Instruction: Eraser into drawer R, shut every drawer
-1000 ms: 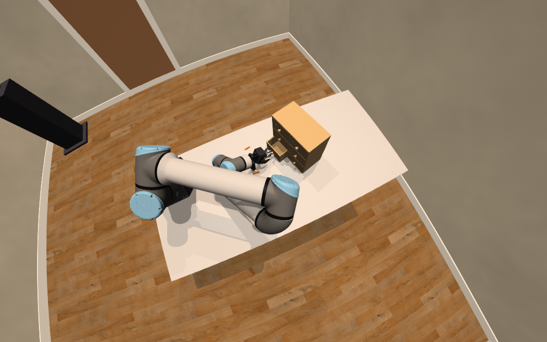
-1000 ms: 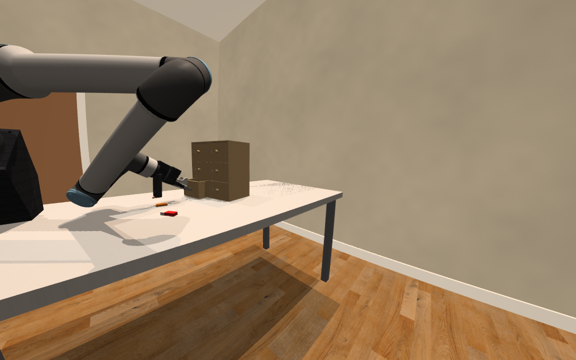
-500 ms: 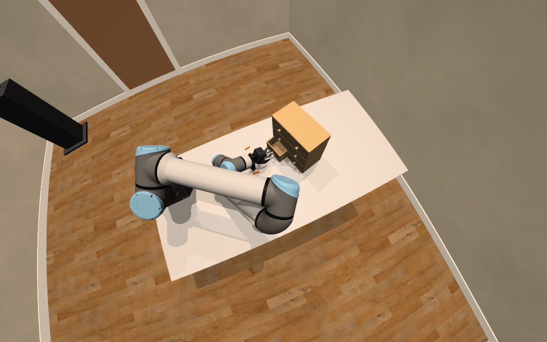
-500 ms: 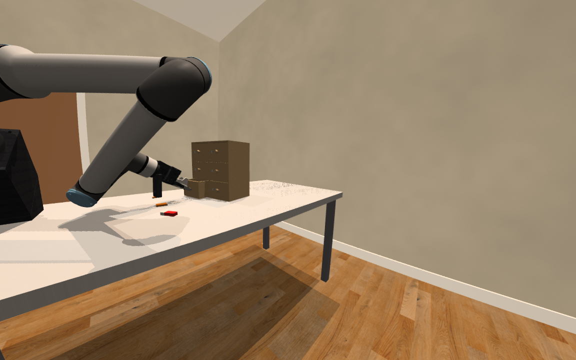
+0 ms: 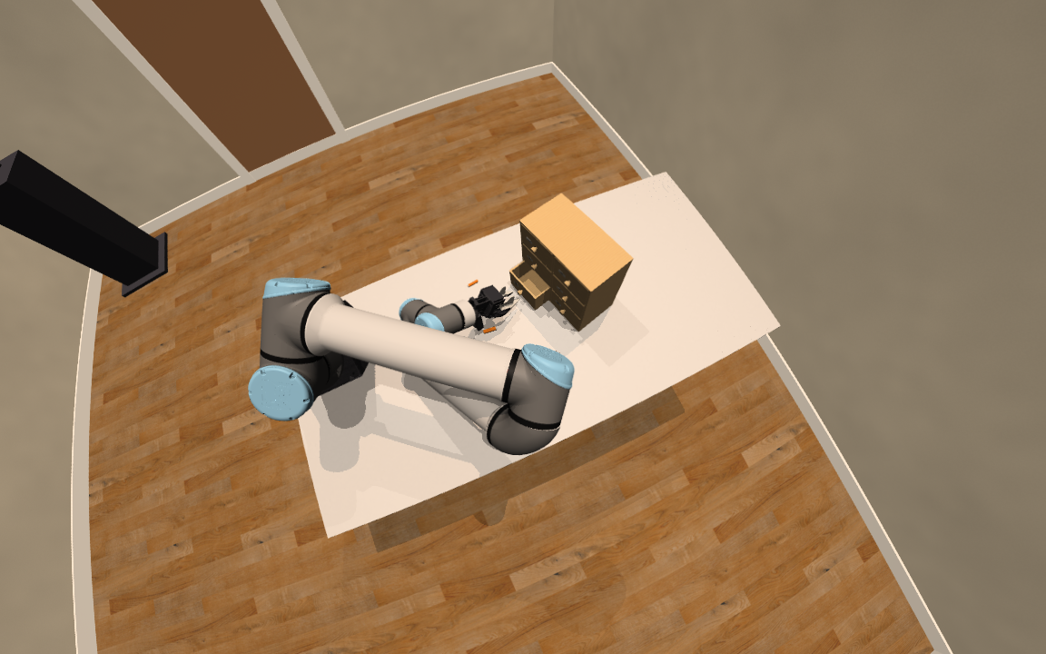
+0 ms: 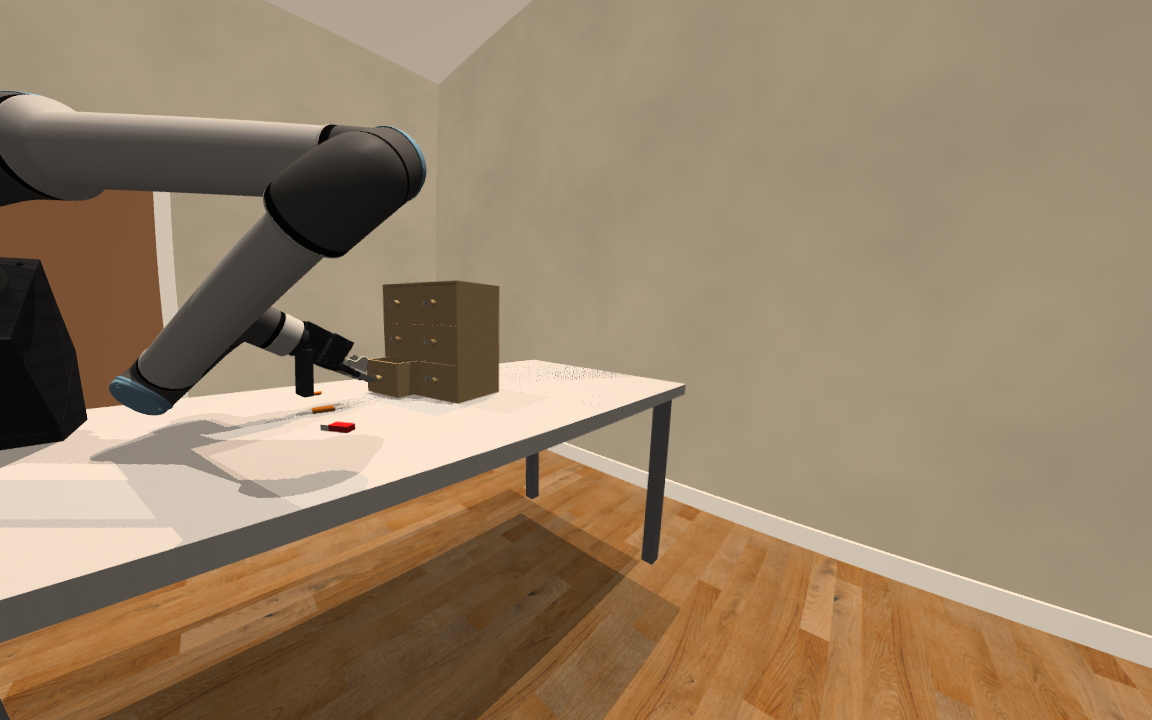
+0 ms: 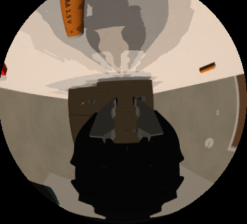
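The wooden chest [image 5: 575, 258] stands upright on the white table; it also shows in the side view [image 6: 441, 340]. One drawer in its bottom row [image 5: 530, 282] is pulled partly out [image 6: 389, 376]. My gripper [image 5: 507, 302] [image 6: 358, 363] is just in front of that drawer's face. In the wrist view its fingers stand slightly apart, with the drawer front between them and nothing held. The red eraser [image 6: 338, 427] lies on the table well short of the chest, and shows at the wrist view's left edge [image 7: 3, 71]. I cannot read the drawer marks.
Two orange AA batteries lie on the table near the gripper, one [image 5: 472, 282] on its far side and one [image 5: 489, 330] beside the forearm. The nearer one fills the top of the wrist view [image 7: 73, 11]. The arm's elbow [image 5: 535, 390] hangs over the table's front.
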You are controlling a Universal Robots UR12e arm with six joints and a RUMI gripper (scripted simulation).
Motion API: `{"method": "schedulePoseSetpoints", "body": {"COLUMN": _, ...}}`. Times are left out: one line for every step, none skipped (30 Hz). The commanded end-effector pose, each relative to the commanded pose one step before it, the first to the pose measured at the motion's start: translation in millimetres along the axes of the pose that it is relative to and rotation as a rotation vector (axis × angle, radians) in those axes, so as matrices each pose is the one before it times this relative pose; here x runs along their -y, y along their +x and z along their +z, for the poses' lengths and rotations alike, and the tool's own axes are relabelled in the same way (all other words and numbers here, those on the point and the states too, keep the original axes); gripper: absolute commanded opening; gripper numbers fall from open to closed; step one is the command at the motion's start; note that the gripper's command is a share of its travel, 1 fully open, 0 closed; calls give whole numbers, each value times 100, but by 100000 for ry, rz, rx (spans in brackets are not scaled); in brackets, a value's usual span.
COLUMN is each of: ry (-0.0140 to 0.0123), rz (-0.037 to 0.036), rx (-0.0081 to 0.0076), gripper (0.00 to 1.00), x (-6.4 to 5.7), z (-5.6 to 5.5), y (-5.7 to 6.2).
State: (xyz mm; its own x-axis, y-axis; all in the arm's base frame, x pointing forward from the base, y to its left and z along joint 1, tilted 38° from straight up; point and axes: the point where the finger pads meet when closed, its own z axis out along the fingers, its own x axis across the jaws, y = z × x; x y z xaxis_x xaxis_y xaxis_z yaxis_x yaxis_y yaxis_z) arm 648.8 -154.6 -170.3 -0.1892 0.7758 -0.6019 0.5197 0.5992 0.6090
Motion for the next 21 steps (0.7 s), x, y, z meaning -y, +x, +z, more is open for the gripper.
{"method": "schedulePoseSetpoints", "body": {"ry": -121, "rz": -33, "rx": -19, "gripper": 20, "x": 659, "z": -1232, "y": 7}}
{"method": "schedulePoseSetpoints", "body": {"ry": 0, "rz": 0, "rx": 0, "gripper": 20, "x": 120, "z": -210, "y": 0}}
{"method": "schedulePoseSetpoints", "body": {"ry": 0, "rz": 0, "rx": 0, "gripper": 20, "x": 109, "z": -187, "y": 0}}
{"method": "schedulePoseSetpoints", "body": {"ry": 0, "rz": 0, "rx": 0, "gripper": 20, "x": 94, "z": -164, "y": 0}}
{"method": "schedulePoseSetpoints", "body": {"ry": 0, "rz": 0, "rx": 0, "gripper": 20, "x": 80, "z": -138, "y": 0}}
{"method": "schedulePoseSetpoints", "body": {"ry": 0, "rz": 0, "rx": 0, "gripper": 20, "x": 65, "z": -112, "y": 0}}
{"method": "schedulePoseSetpoints", "body": {"ry": 0, "rz": 0, "rx": 0, "gripper": 20, "x": 50, "z": -87, "y": 0}}
{"method": "schedulePoseSetpoints", "body": {"ry": 0, "rz": 0, "rx": 0, "gripper": 20, "x": 0, "z": 0, "y": 0}}
{"method": "schedulePoseSetpoints", "body": {"ry": 0, "rz": 0, "rx": 0, "gripper": 20, "x": 0, "z": 0, "y": 0}}
{"method": "schedulePoseSetpoints", "body": {"ry": 0, "rz": 0, "rx": 0, "gripper": 20, "x": 36, "z": -63, "y": 0}}
{"method": "schedulePoseSetpoints", "body": {"ry": 0, "rz": 0, "rx": 0, "gripper": 20, "x": 23, "z": -41, "y": 0}}
{"method": "schedulePoseSetpoints", "body": {"ry": 0, "rz": 0, "rx": 0, "gripper": 20, "x": 13, "z": -23, "y": 0}}
{"method": "schedulePoseSetpoints", "body": {"ry": 0, "rz": 0, "rx": 0, "gripper": 20, "x": 5, "z": -9, "y": 0}}
{"method": "schedulePoseSetpoints", "body": {"ry": 0, "rz": 0, "rx": 0, "gripper": 20, "x": 1, "z": -1, "y": 0}}
{"method": "schedulePoseSetpoints", "body": {"ry": 0, "rz": 0, "rx": 0, "gripper": 20, "x": -2, "z": -3, "y": 0}}
{"method": "schedulePoseSetpoints", "body": {"ry": 0, "rz": 0, "rx": 0, "gripper": 20, "x": -11, "z": -20, "y": 0}}
{"method": "schedulePoseSetpoints", "body": {"ry": 0, "rz": 0, "rx": 0, "gripper": 20, "x": -29, "z": -50, "y": 0}}
{"method": "schedulePoseSetpoints", "body": {"ry": 0, "rz": 0, "rx": 0, "gripper": 20, "x": -52, "z": -90, "y": 0}}
{"method": "schedulePoseSetpoints", "body": {"ry": 0, "rz": 0, "rx": 0, "gripper": 20, "x": -79, "z": -138, "y": 0}}
{"method": "schedulePoseSetpoints", "body": {"ry": 0, "rz": 0, "rx": 0, "gripper": 20, "x": -109, "z": -190, "y": 0}}
{"method": "schedulePoseSetpoints", "body": {"ry": 0, "rz": 0, "rx": 0, "gripper": 20, "x": -140, "z": -245, "y": 0}}
